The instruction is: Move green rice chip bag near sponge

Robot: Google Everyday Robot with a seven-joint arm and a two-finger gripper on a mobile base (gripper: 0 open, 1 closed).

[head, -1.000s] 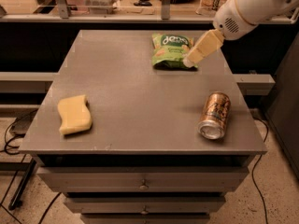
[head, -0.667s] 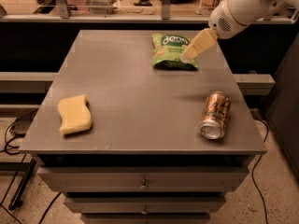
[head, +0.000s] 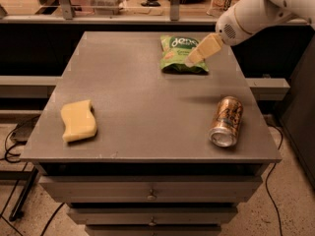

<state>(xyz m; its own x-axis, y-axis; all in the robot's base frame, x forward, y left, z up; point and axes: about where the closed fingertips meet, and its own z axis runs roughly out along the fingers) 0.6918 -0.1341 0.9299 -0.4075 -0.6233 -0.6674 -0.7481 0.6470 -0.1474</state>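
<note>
The green rice chip bag (head: 178,56) lies flat at the far right of the grey table (head: 147,97). The pale-yellow sponge (head: 78,120) with wavy sides lies at the near left of the table, far from the bag. My gripper (head: 193,59), with pale-yellow fingers on a white arm coming in from the upper right, is over the bag's right part, its tips over the bag's middle.
A copper-brown drink can (head: 226,121) lies on its side at the near right of the table. Drawers sit below the table front. A shelf with clutter runs along the back. Cables lie on the floor at left.
The gripper has moved left and down, from the bag's right edge to over the bag. The bag, sponge and can have not moved.
</note>
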